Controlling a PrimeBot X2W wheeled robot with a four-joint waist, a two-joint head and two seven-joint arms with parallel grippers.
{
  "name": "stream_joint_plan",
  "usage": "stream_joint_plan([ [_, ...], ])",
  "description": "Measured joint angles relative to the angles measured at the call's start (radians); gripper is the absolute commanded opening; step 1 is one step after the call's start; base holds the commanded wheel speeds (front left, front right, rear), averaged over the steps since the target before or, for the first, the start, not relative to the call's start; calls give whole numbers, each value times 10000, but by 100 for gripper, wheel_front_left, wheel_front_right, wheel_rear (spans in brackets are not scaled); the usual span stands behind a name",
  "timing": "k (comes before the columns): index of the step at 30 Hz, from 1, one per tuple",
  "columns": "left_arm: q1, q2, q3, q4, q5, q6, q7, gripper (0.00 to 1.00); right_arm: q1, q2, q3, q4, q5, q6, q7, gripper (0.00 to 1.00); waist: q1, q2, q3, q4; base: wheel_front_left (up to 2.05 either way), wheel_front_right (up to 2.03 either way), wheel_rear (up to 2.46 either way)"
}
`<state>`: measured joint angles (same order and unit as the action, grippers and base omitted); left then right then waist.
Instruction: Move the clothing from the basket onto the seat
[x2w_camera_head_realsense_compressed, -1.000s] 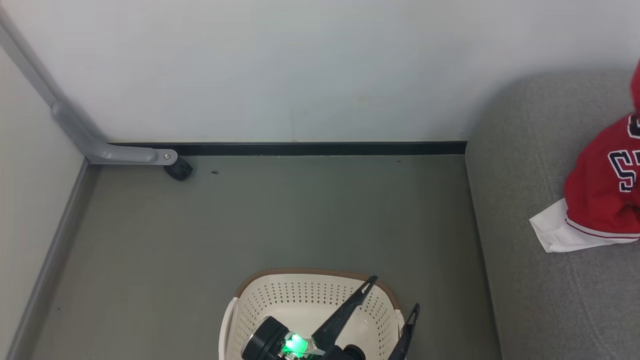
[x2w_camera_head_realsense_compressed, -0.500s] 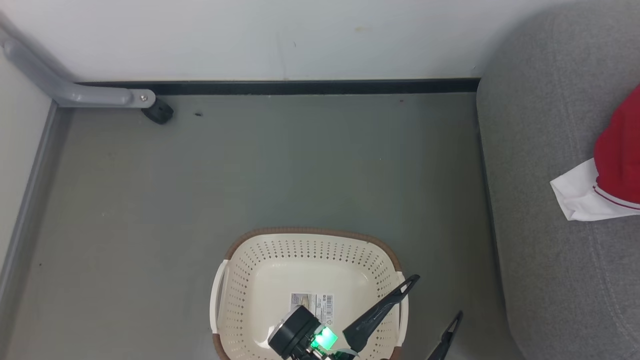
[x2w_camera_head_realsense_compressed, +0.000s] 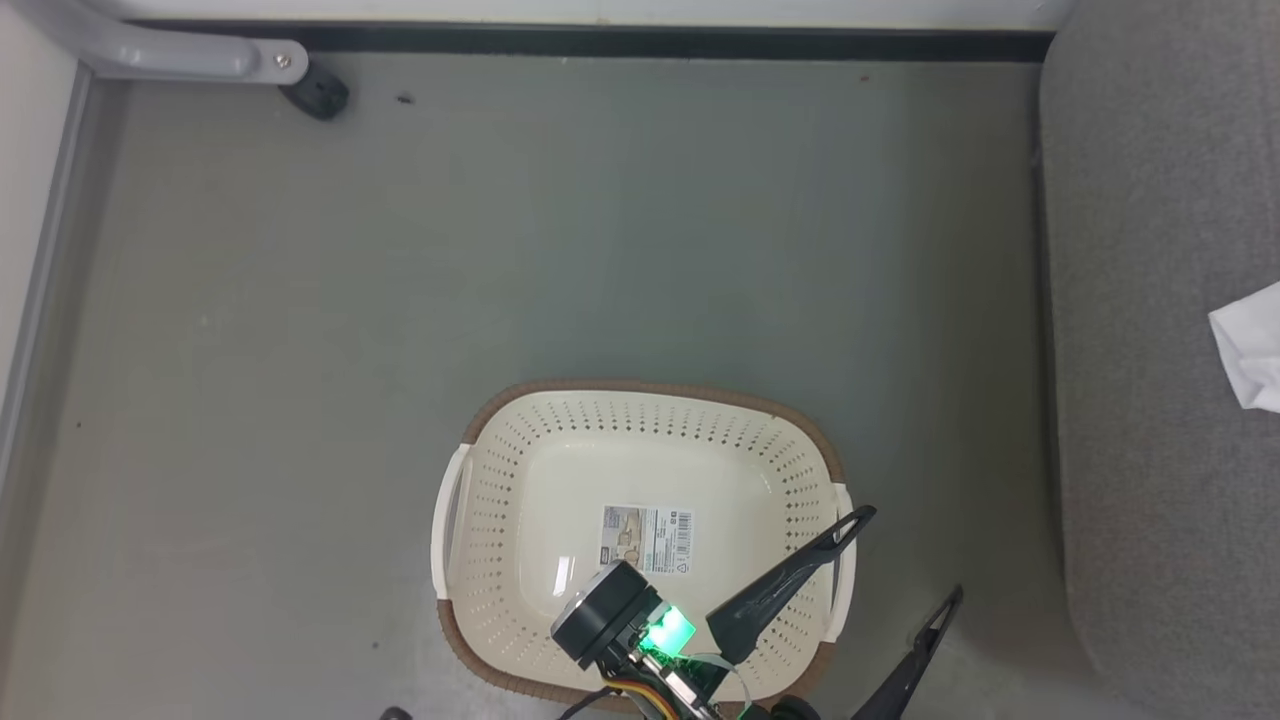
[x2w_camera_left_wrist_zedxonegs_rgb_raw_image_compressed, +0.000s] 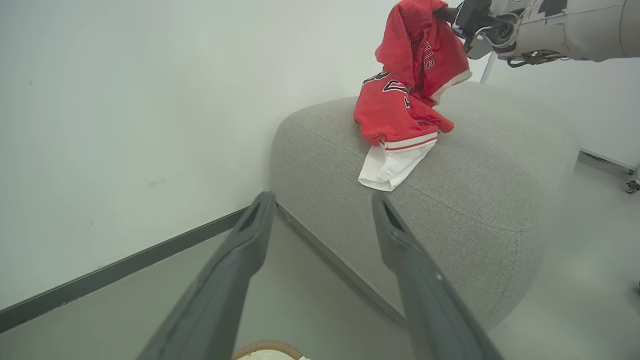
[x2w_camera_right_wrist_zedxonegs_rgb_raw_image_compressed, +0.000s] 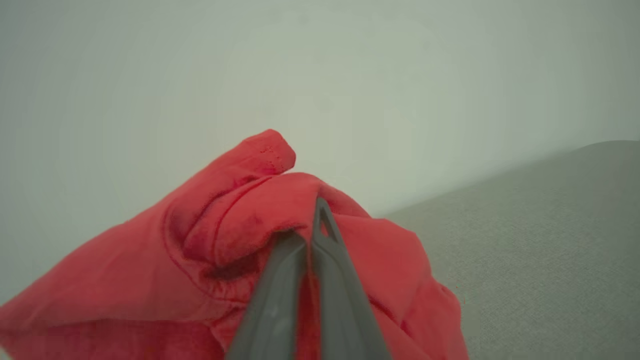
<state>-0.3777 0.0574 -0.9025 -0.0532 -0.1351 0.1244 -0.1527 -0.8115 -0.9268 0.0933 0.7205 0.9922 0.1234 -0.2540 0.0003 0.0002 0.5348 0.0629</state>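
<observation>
"Grey-green floor (x2w_camera_head_realsense_compressed: 600, 250) meets a white wall (x2w_camera_left_wrist_zedxonegs_rgb_raw_image_compressed: 125, 100) along a black skirting strip (x2w_camera_head_realsense_compressed: 650, 42), does it not?"

"It does. The oval cream plastic basket with perforated walls and a brown rim (x2w_camera_head_realsense_compressed: 640, 412) stands on that floor, beneath the left gripper (x2w_camera_head_realsense_compressed: 910, 555). That gripper's two long dark fingers stand well apart with nothing between them. One reaches over the basket's white side handle (x2w_camera_head_realsense_compressed: 842, 560), and the other is over bare floor beyond it."

"What does the basket's bottom show?"

"A printed paper label (x2w_camera_head_realsense_compressed: 647, 539), lying just beside the gripper's wrist (the part with the green light (x2w_camera_head_realsense_compressed: 668, 635))."

"And ahead of those fingers?"

"The large grey fabric-upholstered seat (x2w_camera_left_wrist_zedxonegs_rgb_raw_image_compressed: 475, 175) lies beyond both fingertips in the left wrist view, apart from them."

"Where is the clothing?"

"The clothing, a soft red fabric jersey with navy-and-white numerals (x2w_camera_left_wrist_zedxonegs_rgb_raw_image_compressed: 400, 100), hangs from the right gripper (x2w_camera_right_wrist_zedxonegs_rgb_raw_image_compressed: 318, 210). Its fingers are pressed together on a fold of the red cloth. Below that gripper, the garment's lower part and its white sleeve (x2w_camera_left_wrist_zedxonegs_rgb_raw_image_compressed: 392, 165) rest on top of the seat, and its upper part is lifted off the cushion."

"Is a second garment in the bundle?"

"The folds do not let one tell."
</observation>
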Motion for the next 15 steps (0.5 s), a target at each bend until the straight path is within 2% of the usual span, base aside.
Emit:
stream_joint_plan([
  [6, -145, -10, -40, 138, -33, 0, -176, 100, -34, 77, 577, 412, 29, 0, 10, 0, -1, -1, 285, 209, 0, 0, 0],
  [15, -266, -17, -36, 359, -307, 0, -351, 100, -235, 61, 930, 713, 297, 0, 21, 0, -2, -1, 338, 288, 0, 0, 0],
])
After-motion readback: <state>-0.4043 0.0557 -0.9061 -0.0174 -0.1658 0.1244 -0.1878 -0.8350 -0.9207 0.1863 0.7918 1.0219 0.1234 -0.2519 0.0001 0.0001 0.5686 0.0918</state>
